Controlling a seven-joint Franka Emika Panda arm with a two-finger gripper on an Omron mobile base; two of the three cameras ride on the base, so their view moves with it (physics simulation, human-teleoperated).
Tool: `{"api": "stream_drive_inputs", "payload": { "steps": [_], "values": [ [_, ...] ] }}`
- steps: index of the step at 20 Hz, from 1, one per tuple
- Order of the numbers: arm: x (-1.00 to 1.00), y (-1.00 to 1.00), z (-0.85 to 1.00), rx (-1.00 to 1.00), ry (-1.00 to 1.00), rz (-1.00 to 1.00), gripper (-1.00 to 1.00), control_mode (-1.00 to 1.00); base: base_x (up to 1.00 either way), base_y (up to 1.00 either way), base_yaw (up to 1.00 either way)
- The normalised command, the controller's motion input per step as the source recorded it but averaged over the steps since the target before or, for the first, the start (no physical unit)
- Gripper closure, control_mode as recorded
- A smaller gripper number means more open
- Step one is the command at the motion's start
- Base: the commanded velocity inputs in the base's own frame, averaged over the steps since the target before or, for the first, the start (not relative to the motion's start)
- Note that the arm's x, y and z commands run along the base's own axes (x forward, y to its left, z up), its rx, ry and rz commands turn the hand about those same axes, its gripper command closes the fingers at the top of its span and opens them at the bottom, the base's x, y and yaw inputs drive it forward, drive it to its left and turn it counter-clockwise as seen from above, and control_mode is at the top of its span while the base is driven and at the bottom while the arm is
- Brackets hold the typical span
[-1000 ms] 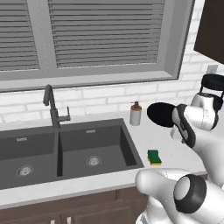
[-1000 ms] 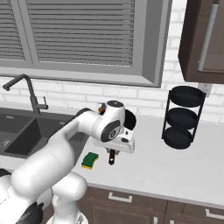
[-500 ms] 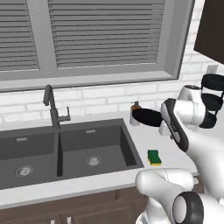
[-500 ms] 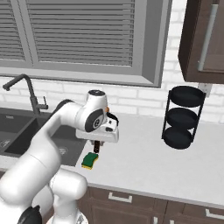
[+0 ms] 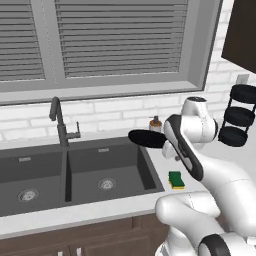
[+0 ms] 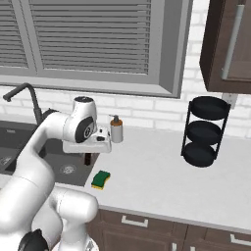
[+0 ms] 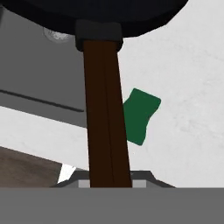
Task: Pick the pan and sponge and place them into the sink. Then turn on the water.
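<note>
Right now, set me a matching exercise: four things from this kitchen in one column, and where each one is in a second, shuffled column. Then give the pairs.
Things:
1. pan
2. sponge
3. soap dispenser
4. faucet

Places:
A. lying flat on the counter just right of the sink
B. standing behind the divider between the two basins
C. held by its handle in the gripper, up in the air over the right basin's edge
D. upright on the counter by the brick wall

Pairs: 1-C, 2-A, 3-D, 4-B
</note>
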Motion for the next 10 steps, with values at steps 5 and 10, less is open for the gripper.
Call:
{"api": "stream_drive_inputs", "payload": {
  "steps": [5, 10],
  "values": [
    [0.17, 0.68, 0.0, 0.0, 0.0, 0.13, 1.0, -1.0, 0.0, 0.0, 0.0],
    [0.46, 0.59, -0.02, -0.01, 0.0, 0.1, 1.0, -1.0, 0.0, 0.0, 0.0]
  ]
}}
